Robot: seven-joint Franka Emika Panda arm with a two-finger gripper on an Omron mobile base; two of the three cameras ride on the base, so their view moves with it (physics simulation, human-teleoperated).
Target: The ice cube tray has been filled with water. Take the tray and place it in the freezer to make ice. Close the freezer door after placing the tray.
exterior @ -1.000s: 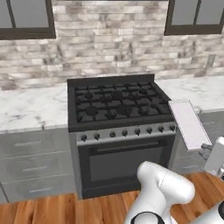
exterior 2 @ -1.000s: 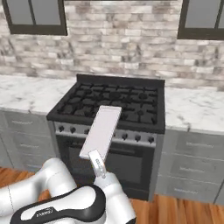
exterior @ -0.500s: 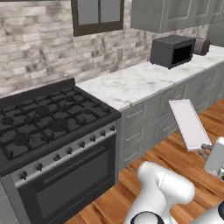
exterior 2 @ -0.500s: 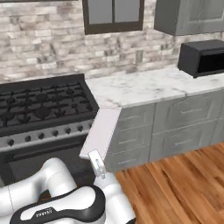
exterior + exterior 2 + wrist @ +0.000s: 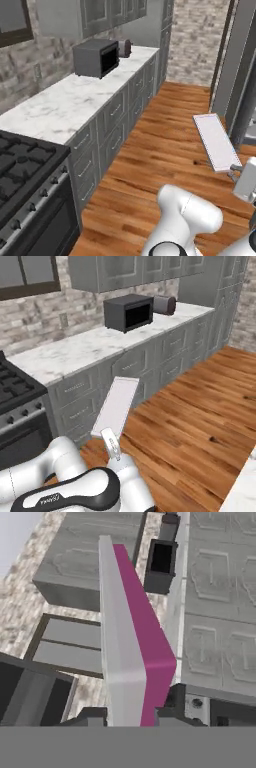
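The ice cube tray (image 5: 216,141) is a thin pale slab held level in the air over the wood floor. It also shows in the right base view as the tray (image 5: 116,406). My gripper (image 5: 234,173) is shut on its near short end, and in the right base view the gripper (image 5: 107,434) sits just under that end. In the hand view the tray (image 5: 132,637) stands edge-on with a magenta side, between the tips of the gripper (image 5: 131,717). A tall dark grey front, the freezer (image 5: 240,60), rises at the right edge. Whether its door is open I cannot tell.
A marble counter (image 5: 65,102) over grey drawers runs along the left, with a black microwave (image 5: 95,57) and a toaster (image 5: 124,48) at its far end. The black stove (image 5: 20,170) is at the lower left. Wood floor (image 5: 165,135) stretches ahead. A pale marble corner (image 5: 245,486) lies at the lower right of the right base view.
The whole picture has swung to the right: the stove slid off to the left, and the counter end, microwave, floor and freezer came into view. The tray stays in my gripper.
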